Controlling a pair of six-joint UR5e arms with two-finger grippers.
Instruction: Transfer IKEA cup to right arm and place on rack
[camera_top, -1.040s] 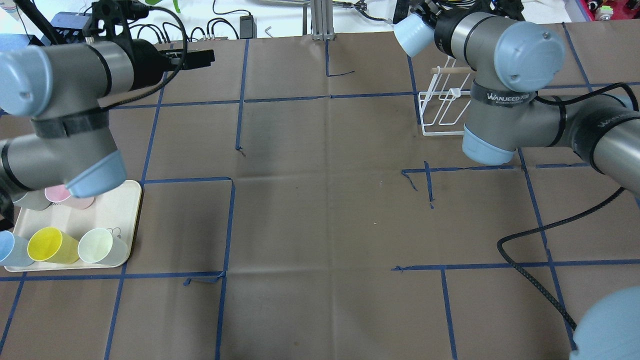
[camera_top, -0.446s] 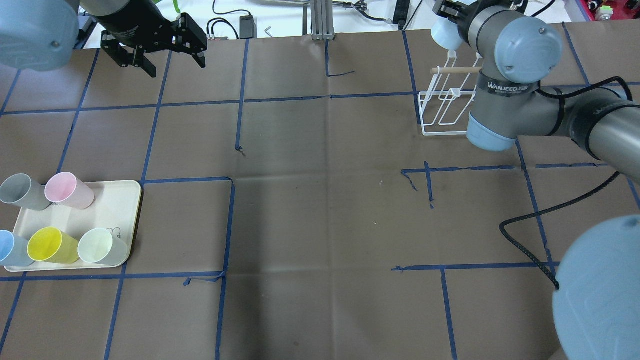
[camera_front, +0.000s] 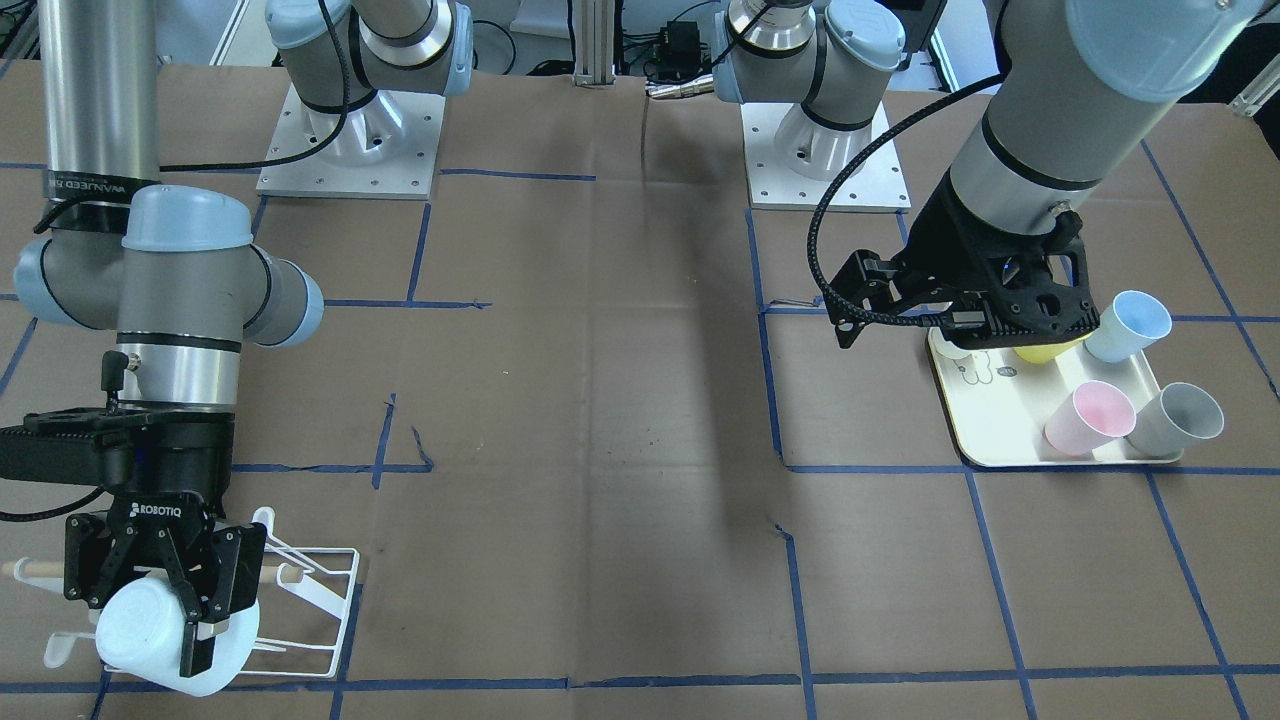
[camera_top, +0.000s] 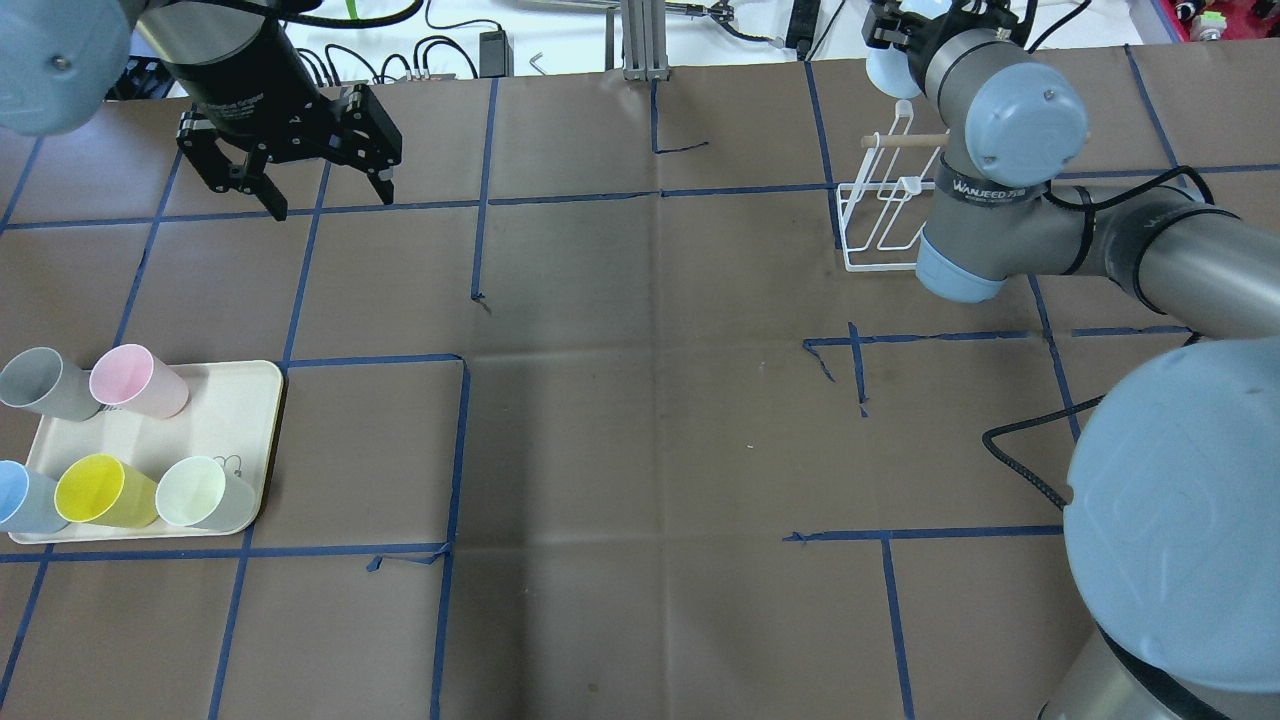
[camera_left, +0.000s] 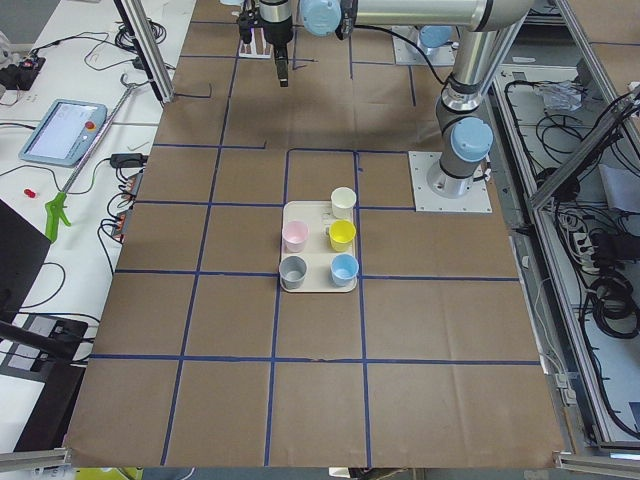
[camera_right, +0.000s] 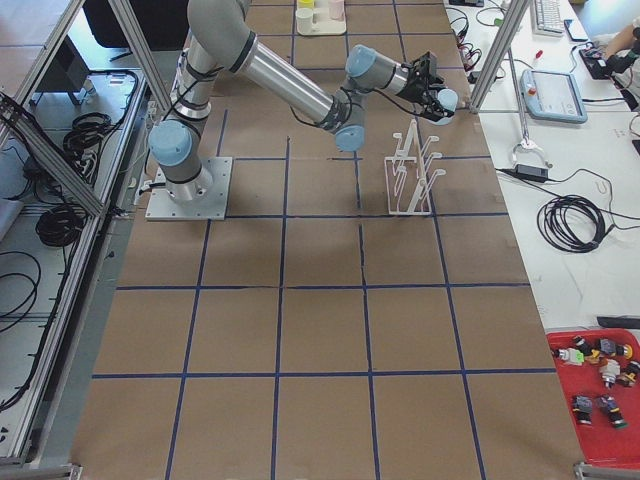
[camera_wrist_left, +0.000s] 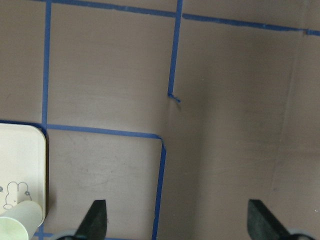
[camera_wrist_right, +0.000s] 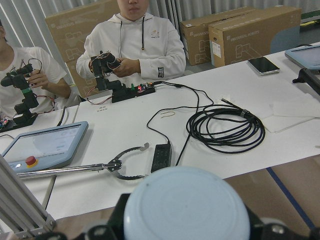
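Overhead, the right arm (camera_top: 1000, 235) is covering part of the rack (camera_top: 880, 230) and most of the pale blue cup (camera_top: 882, 72) by the counter's far edge. From the front, the left gripper (camera_front: 965, 325) is hiding most of the yellow cup (camera_front: 1045, 352).

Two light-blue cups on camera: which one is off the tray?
The light-blue cup clamped in the right gripper, by the rack, its base facing the front camera. The other light-blue cup stands mouth-up on the tray.

The right arm (camera_front: 180, 290) and left arm (camera_front: 1040, 120) are silver-grey tubes with light-blue joint caps. A braided black hose (camera_front: 818, 235) (thick, ribbed) loops off the left arm's wrist.
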